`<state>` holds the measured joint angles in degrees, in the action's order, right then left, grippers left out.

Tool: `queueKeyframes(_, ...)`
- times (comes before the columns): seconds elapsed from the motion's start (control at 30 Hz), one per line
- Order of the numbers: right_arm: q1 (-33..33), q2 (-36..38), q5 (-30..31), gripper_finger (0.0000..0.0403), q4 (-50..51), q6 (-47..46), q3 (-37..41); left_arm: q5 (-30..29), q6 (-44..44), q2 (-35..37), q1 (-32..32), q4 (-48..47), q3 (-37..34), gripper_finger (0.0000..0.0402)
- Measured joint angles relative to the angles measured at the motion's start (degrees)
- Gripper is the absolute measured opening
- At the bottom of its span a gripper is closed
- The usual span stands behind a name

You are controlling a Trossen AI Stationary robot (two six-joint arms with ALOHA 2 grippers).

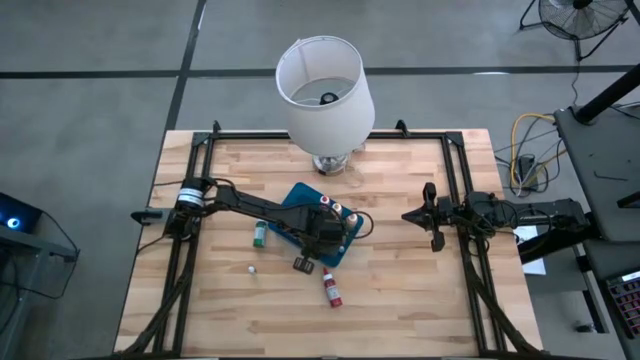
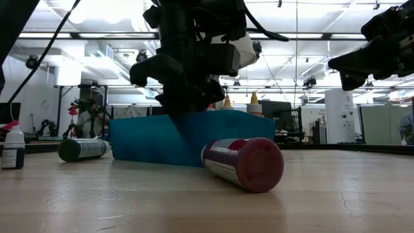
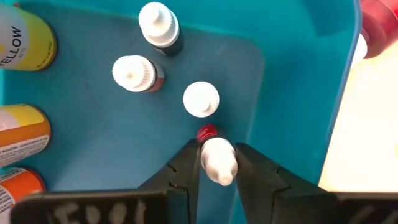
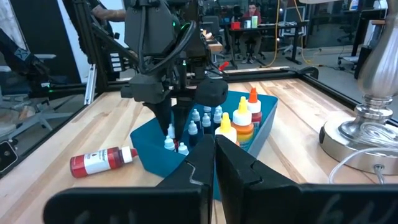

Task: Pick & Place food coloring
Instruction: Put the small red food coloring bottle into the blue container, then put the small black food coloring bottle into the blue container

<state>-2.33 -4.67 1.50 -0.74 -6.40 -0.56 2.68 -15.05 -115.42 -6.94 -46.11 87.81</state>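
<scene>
Red bottle [image 2: 244,163]: lies on its side on the table [image 1: 400,300], nearest the front edge, just outside the tray.
Green bottle [image 1: 259,235]: lies on the wood to the tray's left.
Small white-capped bottle: upright on the wood, near the green bottle.
Tray [image 1: 298,196]: teal, mid-table; small white-capped bottles [image 3: 134,73] stand inside, with taller yellow and orange ones [image 4: 244,121] along one side.
Left gripper [image 3: 217,163]: down in the tray, fingers narrow on either side of a small red bottle's white cap [image 3: 218,160]; whether they press it, I cannot tell.
Right gripper [image 1: 432,216]: closed and empty, waiting above the table's right side.
Lamp [image 1: 325,88]: white shade, at the far edge.
</scene>
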Motion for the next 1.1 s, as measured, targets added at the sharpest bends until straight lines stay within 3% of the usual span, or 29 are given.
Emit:
queueKeyframes(0.5, 0.0, 0.0, 0.0, 0.0009, 0.0, 0.0, 0.0, -0.1, 0.3, 0.0, 0.0, -0.3, 0.0, 0.0087)
queueKeyframes(0.87, 0.0, 0.0, 0.0, 0.0008, 0.0, 0.0, 0.0, -0.8, 0.4, 0.0, 0.2, -4.2, 4.6, 0.0088)
queueKeyframes(1.1, 0.0, 0.0, 0.0, 0.0008, 0.0, 0.0, 0.0, -4.8, 0.3, 0.3, 0.2, -9.6, 6.8, 0.0088)
